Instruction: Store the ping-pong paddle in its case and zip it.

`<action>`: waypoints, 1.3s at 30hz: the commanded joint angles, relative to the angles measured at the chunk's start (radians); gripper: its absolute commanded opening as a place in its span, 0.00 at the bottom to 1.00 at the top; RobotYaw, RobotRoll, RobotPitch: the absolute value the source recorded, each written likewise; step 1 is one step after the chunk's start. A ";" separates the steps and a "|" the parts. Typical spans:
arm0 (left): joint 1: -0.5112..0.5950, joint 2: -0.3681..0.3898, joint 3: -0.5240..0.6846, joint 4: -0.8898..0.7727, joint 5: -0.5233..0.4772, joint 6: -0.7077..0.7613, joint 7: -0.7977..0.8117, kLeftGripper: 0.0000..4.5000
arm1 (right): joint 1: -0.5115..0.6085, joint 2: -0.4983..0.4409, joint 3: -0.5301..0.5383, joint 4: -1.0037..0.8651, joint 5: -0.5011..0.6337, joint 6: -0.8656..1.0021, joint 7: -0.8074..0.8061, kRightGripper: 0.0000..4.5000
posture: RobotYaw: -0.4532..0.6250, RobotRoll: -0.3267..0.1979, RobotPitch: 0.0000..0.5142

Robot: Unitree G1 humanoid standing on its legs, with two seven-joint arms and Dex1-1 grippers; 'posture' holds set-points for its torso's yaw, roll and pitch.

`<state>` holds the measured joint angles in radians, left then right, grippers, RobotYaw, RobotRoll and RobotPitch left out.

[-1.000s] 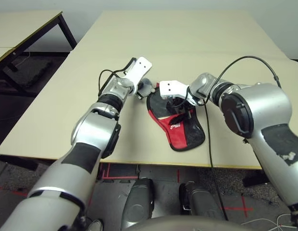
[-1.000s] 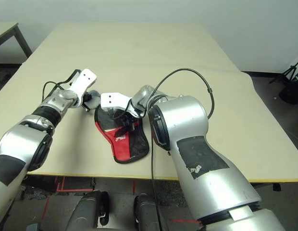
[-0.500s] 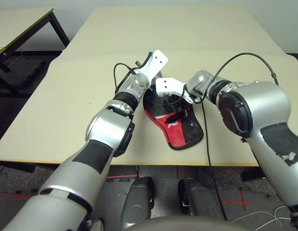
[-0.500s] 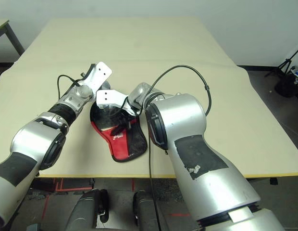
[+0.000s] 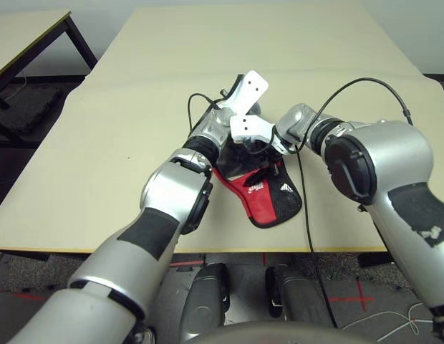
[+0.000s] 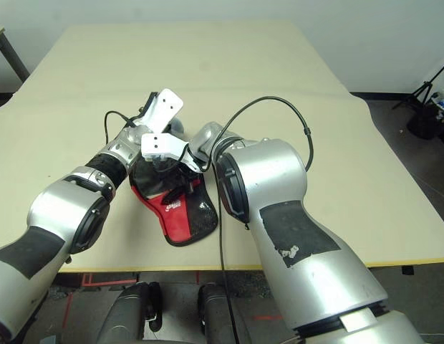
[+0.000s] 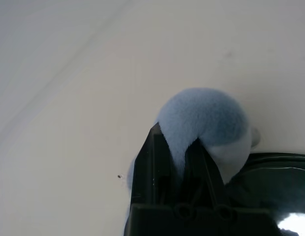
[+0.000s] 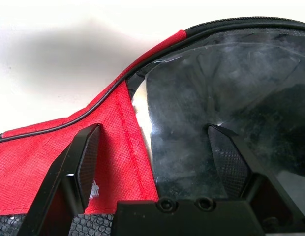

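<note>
my right gripper (image 8: 157, 162) has its fingers wide open over the case (image 5: 268, 197) lying on the table (image 5: 136, 107), my left gripper (image 7: 177, 162) pinches the fluffy ball (image 7: 206, 123), and i can't tell if the paddle is inside, so zipping is left.

Left gripper (image 7: 176, 162) pinched, right gripper (image 8: 157, 157) spread.

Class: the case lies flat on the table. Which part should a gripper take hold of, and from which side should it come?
Probably the raised black zipper rim of the case. The case lies flat, so its red and clear panels offer nothing to pinch. Come from above, one finger on each side of the rim. The right gripper is open over it.
</note>
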<state>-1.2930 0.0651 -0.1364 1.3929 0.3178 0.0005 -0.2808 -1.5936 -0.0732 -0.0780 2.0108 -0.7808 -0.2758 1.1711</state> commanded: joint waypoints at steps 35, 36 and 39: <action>0.069 0.285 0.111 -0.234 -0.222 0.008 -0.734 0.99 | -0.169 -0.331 0.030 0.030 0.307 0.380 -0.358 1.00 | 0.42 0.62 0.20; 0.083 0.284 0.104 -0.251 -0.223 0.017 -0.750 0.99 | -0.160 -0.325 0.022 -0.010 0.342 0.409 -0.395 1.00 | 0.43 0.62 0.21; 0.139 0.279 0.072 -0.340 -0.227 0.059 -0.814 0.99 | -0.107 -0.286 -0.003 -0.186 0.434 0.520 -0.454 1.00 | 0.44 0.62 0.23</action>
<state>-1.1853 0.3433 -0.0395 1.0891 0.0932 0.0319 -1.0594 -1.7204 -0.3791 -0.0653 1.8985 -0.3976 0.1875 0.7465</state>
